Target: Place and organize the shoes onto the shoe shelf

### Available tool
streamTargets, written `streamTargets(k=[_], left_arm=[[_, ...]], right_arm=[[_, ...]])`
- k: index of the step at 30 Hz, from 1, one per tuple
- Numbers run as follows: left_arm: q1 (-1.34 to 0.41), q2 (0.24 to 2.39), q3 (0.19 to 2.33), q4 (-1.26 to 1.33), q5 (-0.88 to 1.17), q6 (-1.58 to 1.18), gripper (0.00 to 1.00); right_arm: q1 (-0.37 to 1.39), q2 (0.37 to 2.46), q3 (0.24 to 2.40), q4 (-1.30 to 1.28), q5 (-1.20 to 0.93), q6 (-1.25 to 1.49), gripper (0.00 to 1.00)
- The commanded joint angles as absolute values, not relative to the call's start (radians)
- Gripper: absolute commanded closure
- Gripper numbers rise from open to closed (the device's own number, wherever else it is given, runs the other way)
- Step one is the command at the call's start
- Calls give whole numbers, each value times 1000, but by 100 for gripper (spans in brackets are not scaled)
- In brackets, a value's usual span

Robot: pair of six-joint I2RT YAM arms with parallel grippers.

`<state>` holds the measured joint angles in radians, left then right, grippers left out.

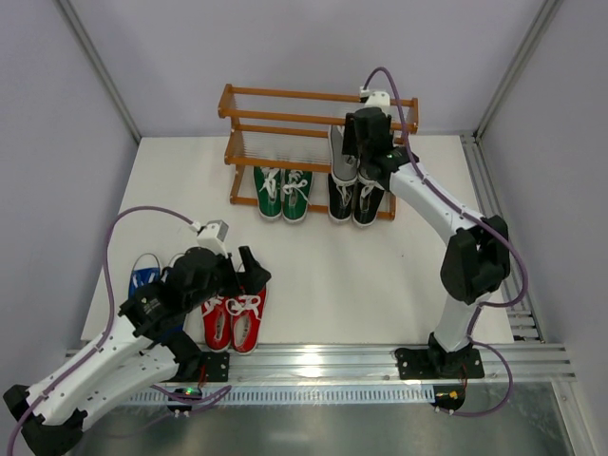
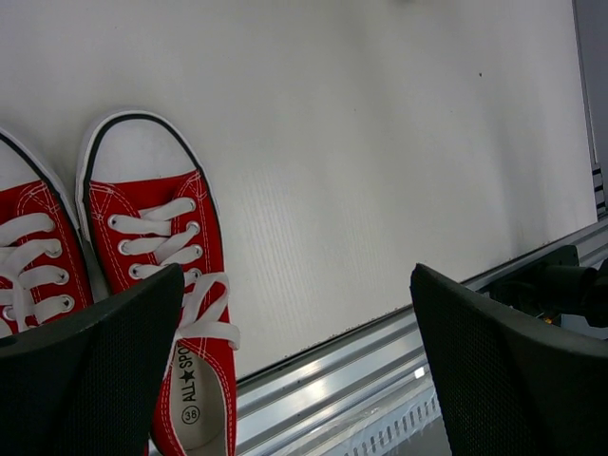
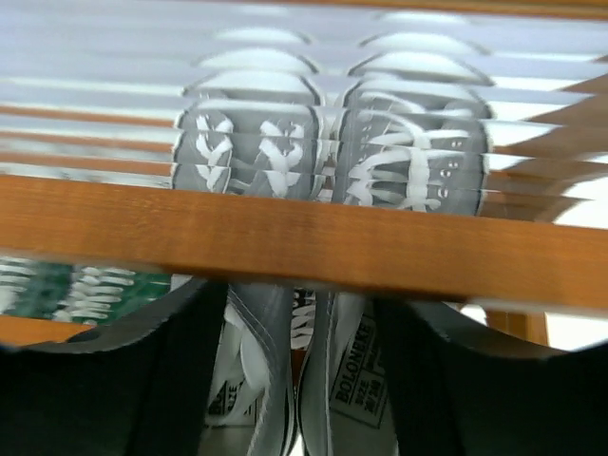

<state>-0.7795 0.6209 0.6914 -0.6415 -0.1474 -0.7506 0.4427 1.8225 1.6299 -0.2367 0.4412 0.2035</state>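
Note:
The orange-brown shoe shelf (image 1: 285, 95) stands at the back of the table. A green pair (image 1: 282, 193) and a black pair (image 1: 355, 203) sit on its lowest tier. My right gripper (image 1: 366, 142) is at the tier above the black pair, opening to release the grey pair (image 3: 294, 142). Its fingers (image 3: 123, 399) are inside the two shoes and are letting go of their inner walls behind a shelf rail (image 3: 304, 233). The red pair (image 1: 236, 321) lies on the table at the near left. My left gripper (image 1: 242, 271) hangs open just above it, one finger (image 2: 85, 380) over the right red shoe (image 2: 161, 247).
A blue pair (image 1: 142, 275) lies left of the red pair, mostly hidden under the left arm. A metal rail (image 1: 332, 359) runs along the table's near edge and shows in the left wrist view (image 2: 380, 370). The shelf's top tier (image 1: 313, 97) holds nothing.

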Motion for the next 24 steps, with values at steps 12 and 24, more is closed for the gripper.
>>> streamTargets(k=[12,24], left_arm=[[-784,698,817,-618,-245,-703,0],[-772,1128,897,-954,-224,-818,0]], right_arm=[[502,1367,1307,-170,459,302,19],[624,789,779,-264,397,483,6]])
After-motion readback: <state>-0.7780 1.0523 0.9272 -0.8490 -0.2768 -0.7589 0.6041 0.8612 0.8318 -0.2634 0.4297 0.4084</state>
